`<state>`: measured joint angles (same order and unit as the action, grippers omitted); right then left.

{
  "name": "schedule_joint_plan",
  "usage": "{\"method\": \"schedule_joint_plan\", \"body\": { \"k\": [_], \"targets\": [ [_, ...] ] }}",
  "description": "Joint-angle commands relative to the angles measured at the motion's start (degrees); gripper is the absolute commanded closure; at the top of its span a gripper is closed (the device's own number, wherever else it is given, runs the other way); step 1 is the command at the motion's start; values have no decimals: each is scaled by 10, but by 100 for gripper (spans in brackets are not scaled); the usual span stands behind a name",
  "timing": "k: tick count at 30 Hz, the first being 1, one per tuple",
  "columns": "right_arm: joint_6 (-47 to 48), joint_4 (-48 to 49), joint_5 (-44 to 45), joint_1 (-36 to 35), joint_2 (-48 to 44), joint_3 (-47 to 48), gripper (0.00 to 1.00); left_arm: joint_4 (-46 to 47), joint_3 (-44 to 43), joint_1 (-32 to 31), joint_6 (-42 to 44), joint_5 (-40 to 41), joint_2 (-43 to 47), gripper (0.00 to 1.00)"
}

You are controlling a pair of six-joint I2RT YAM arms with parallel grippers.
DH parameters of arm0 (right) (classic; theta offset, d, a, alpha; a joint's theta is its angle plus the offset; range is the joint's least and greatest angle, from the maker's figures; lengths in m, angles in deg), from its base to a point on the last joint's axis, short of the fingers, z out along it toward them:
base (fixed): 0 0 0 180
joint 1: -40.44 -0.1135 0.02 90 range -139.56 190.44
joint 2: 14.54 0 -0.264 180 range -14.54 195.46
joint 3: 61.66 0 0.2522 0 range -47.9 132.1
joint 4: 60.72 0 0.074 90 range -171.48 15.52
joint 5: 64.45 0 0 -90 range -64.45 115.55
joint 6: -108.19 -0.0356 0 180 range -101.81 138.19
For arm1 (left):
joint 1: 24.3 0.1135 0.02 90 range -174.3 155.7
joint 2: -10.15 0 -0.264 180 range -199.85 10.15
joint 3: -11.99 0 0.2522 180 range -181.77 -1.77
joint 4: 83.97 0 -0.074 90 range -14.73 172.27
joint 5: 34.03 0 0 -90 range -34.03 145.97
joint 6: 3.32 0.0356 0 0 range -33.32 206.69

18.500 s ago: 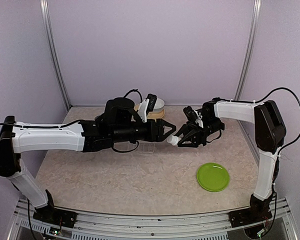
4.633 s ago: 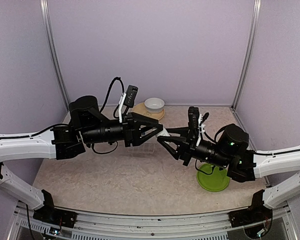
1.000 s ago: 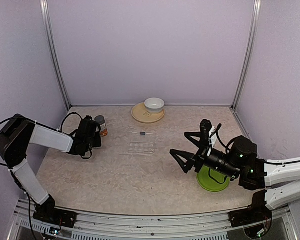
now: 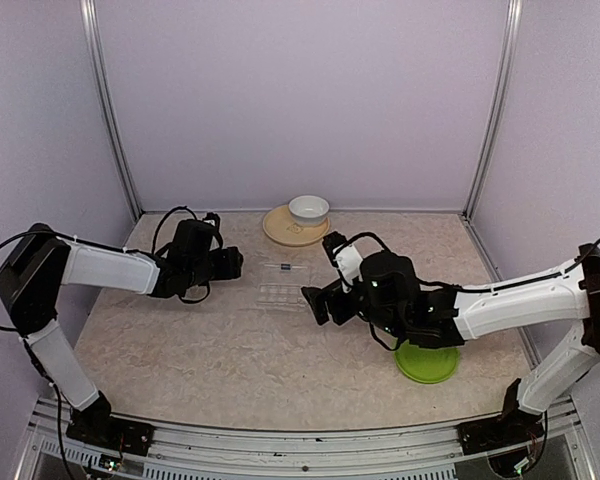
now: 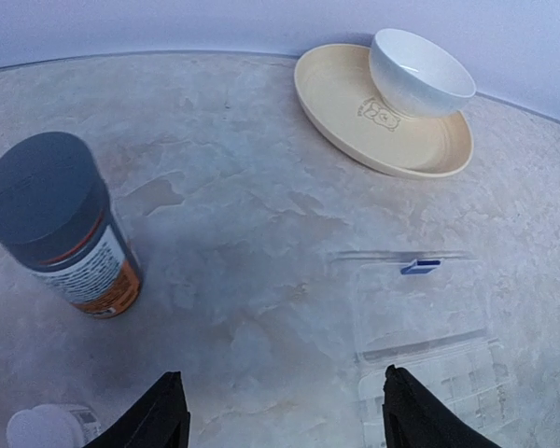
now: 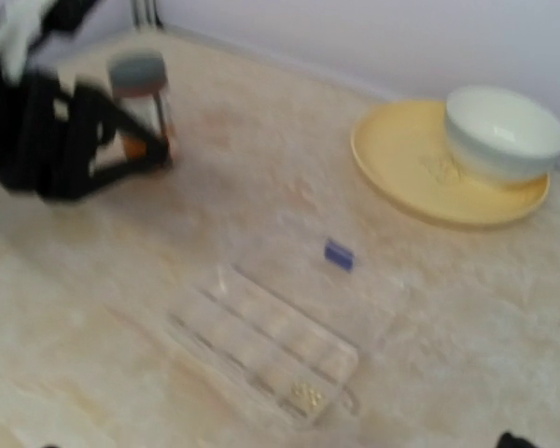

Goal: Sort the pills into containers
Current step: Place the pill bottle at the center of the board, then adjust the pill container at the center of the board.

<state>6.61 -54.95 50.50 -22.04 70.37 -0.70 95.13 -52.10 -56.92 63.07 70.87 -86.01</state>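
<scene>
The clear pill box (image 4: 283, 295) lies mid-table with its lid folded open and a small blue latch (image 5: 420, 267) on the lid. A few tiny yellowish pills (image 6: 305, 397) sit in one end compartment of the pill box (image 6: 261, 341). My left gripper (image 4: 232, 264) is just left of the box, open, with nothing between its fingers (image 5: 163, 415). My right gripper (image 4: 313, 303) hovers at the box's right end, open and empty; only its fingertips (image 6: 515, 440) show in the blurred right wrist view.
An orange pill bottle (image 5: 61, 224) with a grey cap stands left of the left gripper, and a small white-capped bottle stands near it. A white bowl (image 4: 308, 209) sits on a tan plate (image 4: 280, 229) at the back. A green plate (image 4: 427, 360) lies front right.
The left gripper left the bottle and moved right toward the pill box. The right arm swung left from above the green plate to the box's right end.
</scene>
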Motion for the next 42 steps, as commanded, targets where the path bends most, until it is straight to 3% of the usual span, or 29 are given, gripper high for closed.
{"method": "schedule_joint_plan", "body": {
  "k": [1, 14, 22, 42],
  "targets": [
    [11, -70, -7, 24, 71, 52, 0, 26, -44, -5, -12, -88, -44, 30],
    [41, -104, -72, 74, 224, 118, 0, 117, -100, 15, -42, -252, -167, 31],
    [48, -100, -98, 83, 290, 145, 0, 126, -117, 18, -49, -263, -201, 31],
    [29, -92, -123, 135, 325, 171, 0, 159, -77, 12, -62, -304, -215, 34]
  ]
}}
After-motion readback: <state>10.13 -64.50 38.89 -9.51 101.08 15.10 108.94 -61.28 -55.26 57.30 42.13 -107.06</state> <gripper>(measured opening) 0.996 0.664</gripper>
